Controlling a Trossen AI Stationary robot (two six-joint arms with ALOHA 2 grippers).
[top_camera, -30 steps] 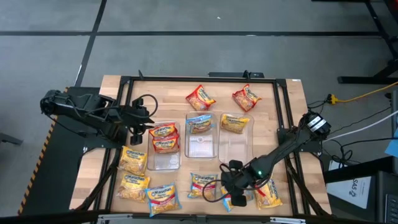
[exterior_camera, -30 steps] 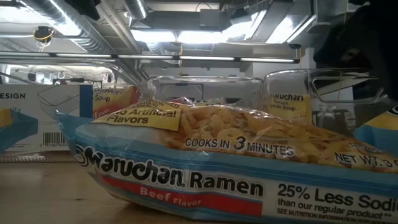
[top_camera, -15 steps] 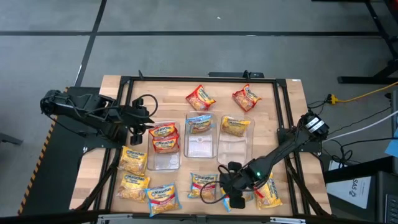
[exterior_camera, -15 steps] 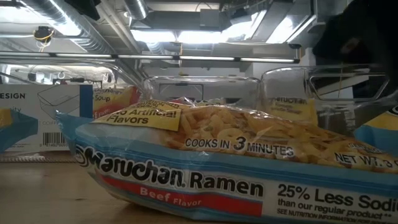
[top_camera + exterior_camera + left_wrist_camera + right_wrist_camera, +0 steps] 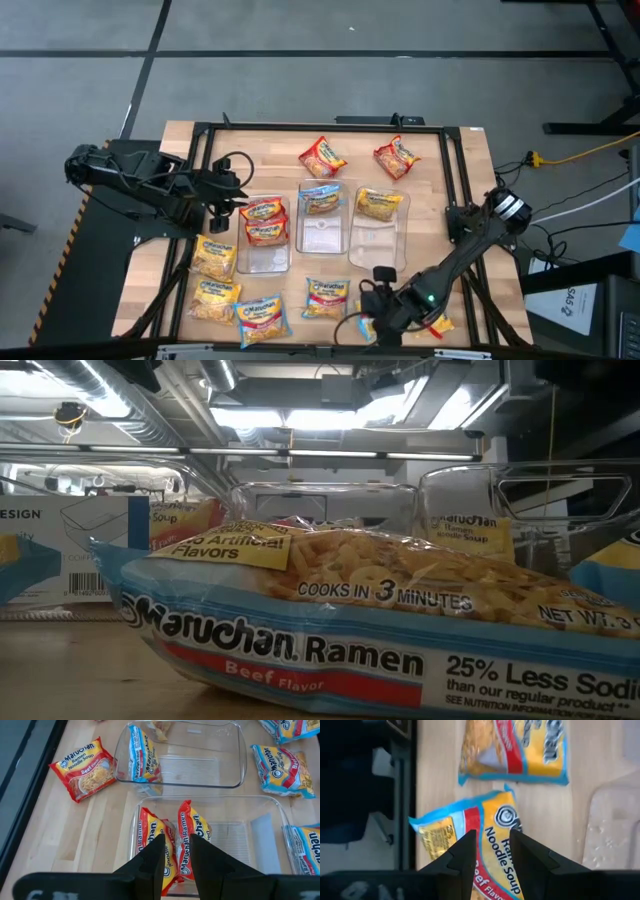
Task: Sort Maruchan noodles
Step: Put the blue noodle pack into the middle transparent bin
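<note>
Sorting's maybe a third done: left bin [image 5: 264, 240] holds two red Maruchan packets [image 5: 264, 213], middle bin [image 5: 322, 225] a blue one [image 5: 320, 198], right bin [image 5: 378, 232] a yellow one [image 5: 378, 201]. Two red packets [image 5: 322, 156] sit at the table's far edge; several more wait along the near edge. Right pincer [image 5: 372, 313] hovers narrowly parted over a blue-edged packet [image 5: 485, 847], not gripping. Left pincer [image 5: 176, 850] hangs narrow and empty above the left bin.

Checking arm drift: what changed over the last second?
The right gripper shifted slightly and still sits over a blue-edged beef packet; the right arm's elbow swung with it. Fingers apart, nothing gripped. The left gripper stayed over the bin with two red packets. The right bin and its yellow packet slid slightly toward the near edge; the other packets and bins did not move.
</note>
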